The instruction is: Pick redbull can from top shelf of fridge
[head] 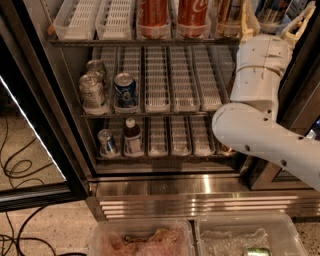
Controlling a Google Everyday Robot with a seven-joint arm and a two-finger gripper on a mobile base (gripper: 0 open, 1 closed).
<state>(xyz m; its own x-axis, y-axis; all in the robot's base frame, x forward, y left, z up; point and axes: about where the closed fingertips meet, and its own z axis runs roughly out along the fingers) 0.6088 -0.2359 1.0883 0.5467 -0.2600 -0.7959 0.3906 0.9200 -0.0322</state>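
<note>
Nearest the camera sat two clear plastic bins, the left bin [140, 240] holding something pale and crumpled, the right bin [245, 239] beside it. Dark cables [15, 167] lay looped on the speckled floor at the left.

Behind the bins stood the fridge [67, 105], its ribbed steel base [200, 202] shining. Its glass door [40, 192] was swung open to the left.

The white arm [260, 135] rose from the lower right, in front of the right end of the racks.

On the lowest rack stood a small can [106, 142] and, just beside it, a white-capped bottle [132, 137]. On the middle rack were two silver cans [92, 92], one behind the other, with a dark-blue can [126, 90] to their right.

The top shelf [150, 42] carried white lane trays [80, 17] at the left. Two Coca-Cola cans [152, 15] stood side by side near its middle, and a brownish can [227, 15] stood to their right.

At the far right of that shelf, the tool [276, 15] was raised with its pale fingers [248, 22] spread. The redbull can [270, 7] stood upright between them. Whether the fingers touched the can could not be told.
</note>
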